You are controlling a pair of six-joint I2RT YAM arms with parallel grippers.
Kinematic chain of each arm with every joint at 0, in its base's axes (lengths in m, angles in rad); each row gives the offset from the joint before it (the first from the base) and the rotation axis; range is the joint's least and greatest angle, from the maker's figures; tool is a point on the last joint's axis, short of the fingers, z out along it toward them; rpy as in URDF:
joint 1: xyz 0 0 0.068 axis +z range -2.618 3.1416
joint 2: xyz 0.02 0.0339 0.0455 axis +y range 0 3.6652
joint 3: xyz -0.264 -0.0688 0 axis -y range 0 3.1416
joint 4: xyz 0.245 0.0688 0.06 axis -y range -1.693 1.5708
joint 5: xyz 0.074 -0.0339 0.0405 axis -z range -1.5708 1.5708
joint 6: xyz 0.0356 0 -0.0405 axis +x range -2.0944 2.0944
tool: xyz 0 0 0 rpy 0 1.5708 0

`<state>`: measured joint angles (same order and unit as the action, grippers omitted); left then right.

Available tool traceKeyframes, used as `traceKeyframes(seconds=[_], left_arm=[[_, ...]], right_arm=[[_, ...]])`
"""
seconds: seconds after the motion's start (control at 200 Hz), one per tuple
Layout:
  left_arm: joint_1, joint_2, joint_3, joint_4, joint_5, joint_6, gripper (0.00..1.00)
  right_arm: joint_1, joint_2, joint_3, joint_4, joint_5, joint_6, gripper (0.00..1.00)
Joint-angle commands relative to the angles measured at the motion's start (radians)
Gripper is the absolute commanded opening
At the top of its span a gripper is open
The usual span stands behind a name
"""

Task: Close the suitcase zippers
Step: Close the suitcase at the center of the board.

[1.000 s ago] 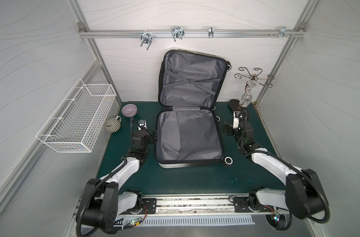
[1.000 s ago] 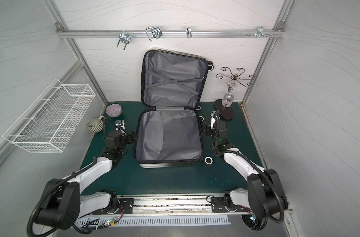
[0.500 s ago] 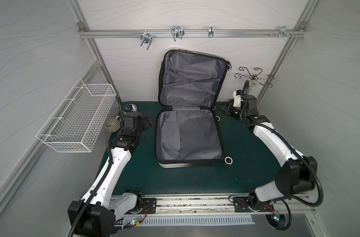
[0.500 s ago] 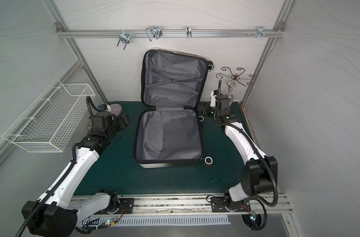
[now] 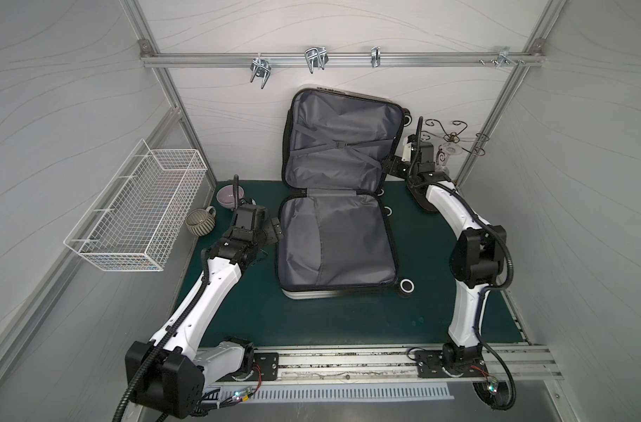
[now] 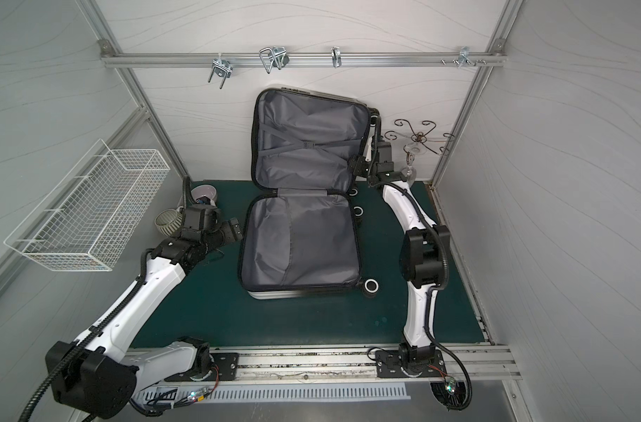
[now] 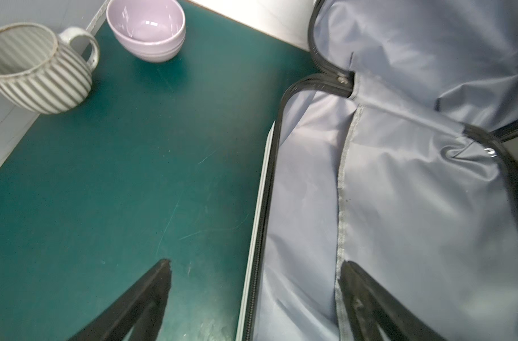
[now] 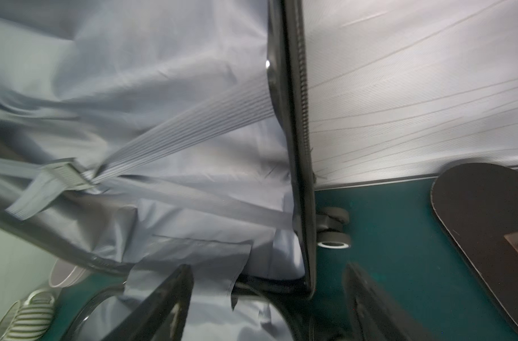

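The suitcase (image 5: 333, 241) lies open on the green mat in both top views. Its lid (image 6: 304, 146) stands upright against the back wall, showing grey lining and crossed straps. The zippers' black track runs along the lower half's edge (image 7: 266, 192) and along the lid's edge (image 8: 302, 103). A small metal slider (image 7: 342, 79) sits at the hinge corner. My left gripper (image 5: 275, 230) is open, its fingers straddling the lower half's left rim (image 7: 256, 264). My right gripper (image 5: 392, 168) is open, straddling the lid's right edge near its bottom corner (image 8: 268, 267).
A striped mug (image 5: 201, 223) and a lilac bowl (image 5: 229, 195) stand at the back left behind my left gripper. A white wire basket (image 5: 136, 208) hangs on the left wall. A black wire stand (image 5: 454, 149) with a glass is at the back right, its base (image 8: 488, 221) near the lid.
Both arms have reached further back. The left gripper swung in to the suitcase's left rim, and the right gripper came up to the lid's right edge.
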<state>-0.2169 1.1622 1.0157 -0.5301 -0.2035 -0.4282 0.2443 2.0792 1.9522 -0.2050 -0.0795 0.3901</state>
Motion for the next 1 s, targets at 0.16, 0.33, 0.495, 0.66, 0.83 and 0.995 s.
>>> traceKeyframes(seconds=[0.16,0.33,0.495,0.66,0.83,0.995], left_arm=[[0.001,-0.011,-0.028,-0.052,-0.016,-0.049,0.92],[0.002,-0.054,-0.075,-0.069,0.017,-0.08,0.92],[0.017,-0.059,-0.117,-0.08,0.068,-0.123,0.92],[0.021,-0.071,-0.157,-0.081,0.076,-0.147,0.91],[0.022,-0.07,-0.197,-0.079,0.089,-0.173,0.9],[0.022,-0.055,-0.238,-0.066,0.164,-0.242,0.9]], right_arm=[[0.033,0.168,0.226,0.049,0.006,0.006,0.82],[0.03,0.234,0.284,0.127,0.01,0.03,0.77],[0.045,0.297,0.376,0.165,0.026,0.013,0.69],[0.05,0.323,0.396,0.193,0.053,0.01,0.59],[0.048,0.318,0.362,0.206,0.068,-0.019,0.36],[0.049,0.259,0.228,0.318,0.07,-0.051,0.08]])
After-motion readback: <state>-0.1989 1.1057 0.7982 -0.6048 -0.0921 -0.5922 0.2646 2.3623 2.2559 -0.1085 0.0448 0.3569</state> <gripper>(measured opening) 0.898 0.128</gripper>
